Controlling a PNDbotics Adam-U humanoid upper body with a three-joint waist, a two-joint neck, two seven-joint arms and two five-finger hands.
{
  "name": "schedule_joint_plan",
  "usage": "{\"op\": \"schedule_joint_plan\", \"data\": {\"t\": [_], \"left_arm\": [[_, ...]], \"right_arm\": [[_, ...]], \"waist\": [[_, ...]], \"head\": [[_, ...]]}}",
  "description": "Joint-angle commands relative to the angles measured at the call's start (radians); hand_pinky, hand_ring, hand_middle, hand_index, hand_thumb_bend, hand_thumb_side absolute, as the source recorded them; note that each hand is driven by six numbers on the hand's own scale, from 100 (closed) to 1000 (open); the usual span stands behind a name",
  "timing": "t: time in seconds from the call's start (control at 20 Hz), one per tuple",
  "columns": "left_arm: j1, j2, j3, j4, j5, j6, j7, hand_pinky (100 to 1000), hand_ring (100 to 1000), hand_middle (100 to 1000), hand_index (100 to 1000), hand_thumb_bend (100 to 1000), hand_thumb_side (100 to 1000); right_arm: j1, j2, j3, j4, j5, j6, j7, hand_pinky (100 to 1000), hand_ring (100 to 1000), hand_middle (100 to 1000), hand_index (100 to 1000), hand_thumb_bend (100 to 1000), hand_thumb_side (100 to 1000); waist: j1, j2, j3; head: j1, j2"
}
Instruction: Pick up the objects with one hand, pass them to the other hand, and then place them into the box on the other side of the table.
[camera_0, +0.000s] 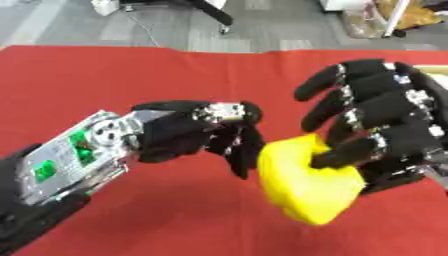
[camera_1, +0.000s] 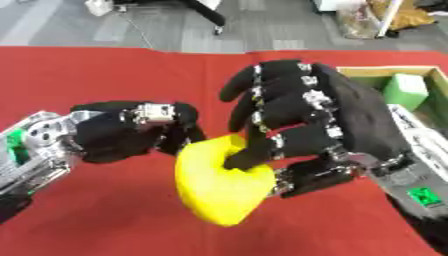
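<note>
A yellow rounded wedge-shaped object (camera_0: 308, 187) hangs above the red table between my two hands. My right hand (camera_1: 350, 117) comes in from the right and is shut on it: one finger curls over its top edge and the thumb presses from below on the right side. The other fingers of that hand spread above the object. My left hand (camera_0: 179, 134) reaches in from the left with its fingers drooping down, relaxed. Their tips are right next to the object's left edge, and I cannot tell whether they touch it.
A wooden-rimmed box (camera_1: 385, 69) stands at the table's right edge with a green block (camera_1: 404, 90) inside. The red cloth (camera_0: 131, 75) covers the table. Beyond the far edge lie grey floor and chair legs.
</note>
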Motion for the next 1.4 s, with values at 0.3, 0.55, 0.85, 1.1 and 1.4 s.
{"op": "schedule_joint_plan", "data": {"t": [0.3, 0.55, 0.85, 1.1, 1.4], "left_arm": [[0.056, 0.017, 0.147, 0.127, -0.111, -0.132, 0.088, 687, 583, 554, 691, 100, 976], [0.156, 0.032, 0.245, 0.146, -0.124, -0.223, 0.169, 687, 579, 549, 688, 100, 949], [0.291, -0.014, 0.352, 0.074, -0.127, -0.340, 0.236, 690, 578, 547, 681, 100, 878], [0.370, -0.060, 0.413, -0.024, -0.127, -0.406, 0.253, 693, 581, 550, 678, 100, 806], [0.431, -0.101, 0.461, -0.098, -0.160, -0.452, 0.261, 697, 585, 553, 678, 100, 772]], "right_arm": [[0.058, -0.126, -0.138, -0.012, -0.219, 0.050, 0.058, 573, 461, 307, 435, 100, 100], [0.158, -0.247, -0.289, -0.012, -0.347, 0.213, 0.035, 553, 451, 304, 436, 100, 100], [0.241, -0.351, -0.429, 0.000, -0.400, 0.519, -0.040, 509, 419, 273, 435, 100, 469], [0.207, -0.355, -0.458, 0.280, -0.531, 0.697, -0.027, 450, 381, 231, 432, 100, 470], [0.146, -0.340, -0.473, 0.660, -0.535, 0.729, 0.014, 441, 375, 214, 452, 100, 437]], "waist": [[0.010, -0.022, -0.002], [0.010, -0.013, 0.002], [0.011, -0.002, 0.029], [0.009, 0.003, 0.060], [0.003, 0.002, 0.085]], "head": [[-0.020, -0.015], [-0.073, -0.032], [-0.184, -0.052], [-0.261, -0.060], [-0.307, -0.061]]}}
